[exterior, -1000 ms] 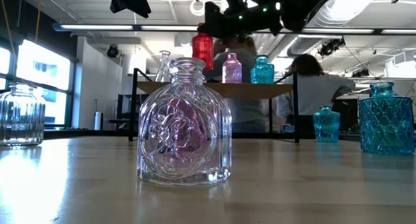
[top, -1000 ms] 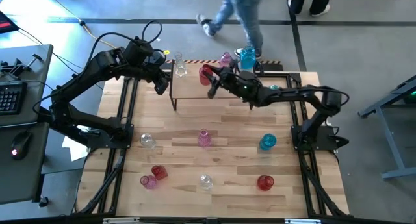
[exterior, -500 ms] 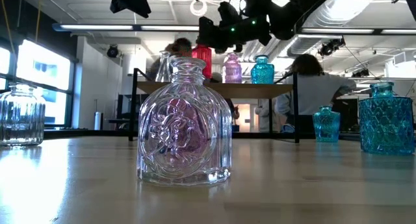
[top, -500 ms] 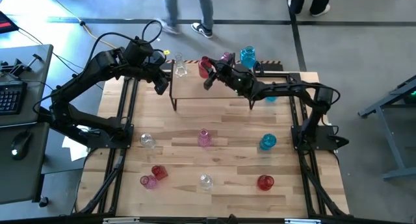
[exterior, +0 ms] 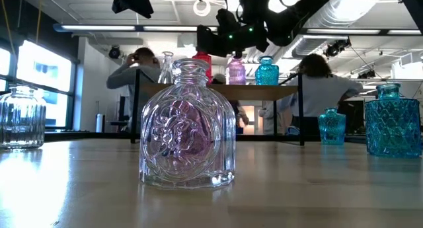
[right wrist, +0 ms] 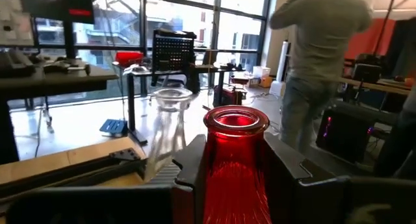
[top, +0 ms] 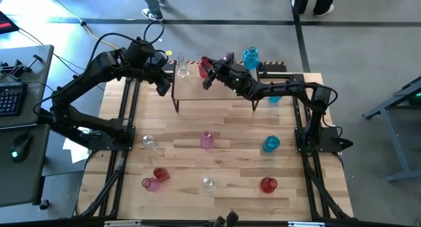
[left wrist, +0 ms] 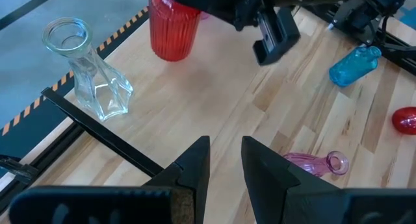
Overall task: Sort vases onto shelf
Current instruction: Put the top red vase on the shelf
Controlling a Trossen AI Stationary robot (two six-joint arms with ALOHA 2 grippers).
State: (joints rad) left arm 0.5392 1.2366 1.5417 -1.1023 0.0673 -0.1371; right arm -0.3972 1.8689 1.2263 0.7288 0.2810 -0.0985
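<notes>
My right gripper point(top: 206, 68) has carried the red vase point(top: 204, 64) further toward the upper left of the high view. A second ago it hung over the middle of the shelf point(top: 217, 92); now it sits at the back edge, just beside the clear vase point(top: 182, 69). In the low view the red vase has dropped from above the row to level with the pink vase point(exterior: 236, 70) and the blue vase point(exterior: 267, 71). I judge it is at or nearly at its place, and letting go is the next step.

My right fingers point(right wrist: 194, 160) are clenched on the red vase, one on each side of its ribbed body. My left gripper point(top: 162, 87) hangs at the shelf's left end where it was, fingers point(left wrist: 195, 165) close together with a narrow gap, grasping nothing.

The person walking along the top of the high view has moved left.
</notes>
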